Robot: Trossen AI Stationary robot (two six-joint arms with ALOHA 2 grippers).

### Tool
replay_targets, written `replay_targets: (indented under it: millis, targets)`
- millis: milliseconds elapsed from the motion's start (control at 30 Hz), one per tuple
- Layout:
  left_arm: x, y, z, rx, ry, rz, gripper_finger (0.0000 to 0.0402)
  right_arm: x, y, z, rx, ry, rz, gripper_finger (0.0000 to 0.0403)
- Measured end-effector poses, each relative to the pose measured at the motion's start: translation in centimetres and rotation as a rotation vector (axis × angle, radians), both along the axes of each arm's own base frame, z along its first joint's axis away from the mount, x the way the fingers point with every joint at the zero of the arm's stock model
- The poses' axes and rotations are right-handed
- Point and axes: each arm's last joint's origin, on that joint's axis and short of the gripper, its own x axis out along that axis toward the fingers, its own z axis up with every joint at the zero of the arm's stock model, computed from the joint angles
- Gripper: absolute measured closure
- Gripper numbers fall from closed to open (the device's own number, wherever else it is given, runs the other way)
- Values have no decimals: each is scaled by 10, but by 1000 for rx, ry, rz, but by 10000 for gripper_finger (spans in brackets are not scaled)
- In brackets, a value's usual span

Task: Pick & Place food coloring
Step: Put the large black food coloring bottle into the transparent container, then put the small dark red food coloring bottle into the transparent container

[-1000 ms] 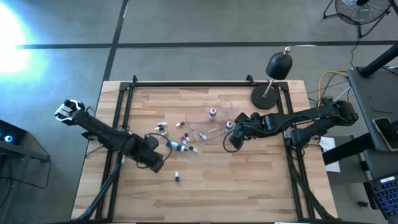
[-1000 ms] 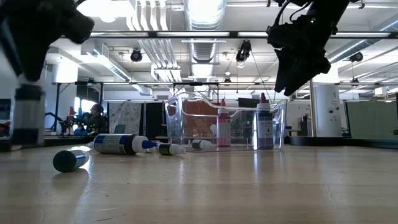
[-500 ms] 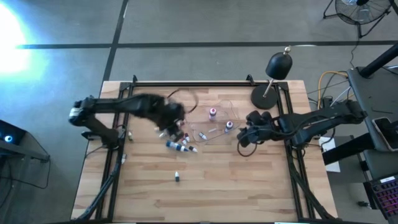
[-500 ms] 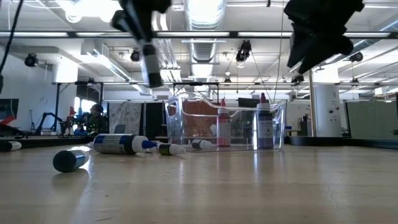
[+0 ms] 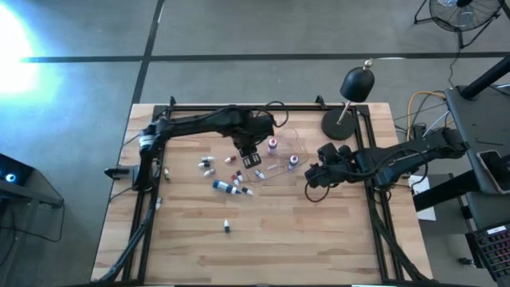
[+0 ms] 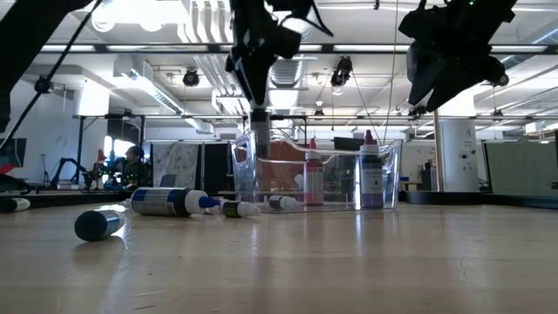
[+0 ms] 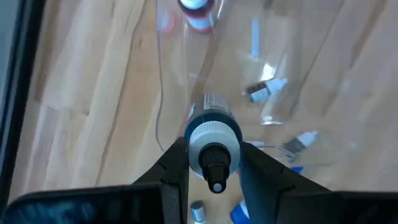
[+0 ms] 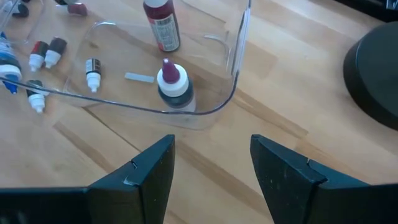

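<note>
While both arms hang above the wooden table, the scene reads as follows, with clock directions taken on the high view from the table's centre.

Left gripper: at about 12 o'clock, over the near-left edge of the clear plastic tray; its fingers are clenched on a food coloring bottle, cap toward the wrist camera, body hanging down toward the tray, as the low view also shows.

Right gripper: at about 3 o'clock, just outside the tray's right edge and raised off the wood; its fingers are spread apart with nothing between them.

Tray contents: two upright bottles, one dark red with a pink cap, one dark-bodied with a white shoulder and red tip; a small whitish bottle lies flat on the tray floor.

Loose bottles: a cluster lies on the wood at about 10 o'clock, left of the tray, with small red- and dark-capped ones and a pair farther left.

Blue-labelled bottle: on its side at about 9 o'clock, just below that cluster, with a small white-tipped one beside it.

Stray bottle: alone at about 7 o'clock, well apart from the others.

Black lamp: dome head over a round base at about 2 o'clock, near the table's far right corner.
</note>
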Motion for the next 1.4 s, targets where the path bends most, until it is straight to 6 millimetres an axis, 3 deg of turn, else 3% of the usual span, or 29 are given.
replay_targets:
  millis: [167, 500, 967, 1400]
  targets:
    - [4, 13, -27, -8, 9, 20, 325, 0, -1, 0, -17, -4, -7, 200]
    - [-7, 29, -62, -34, -14, 105, 325, -1, -2, 0, -73, -4, -19, 200]
    - [-11, 30, -75, -37, 18, 114, 278, -2, -3, -4, -82, 0, -34, 200]
    - [-18, 30, -59, 32, -12, 119, 244, -4, -3, -9, -75, 9, -46, 200]
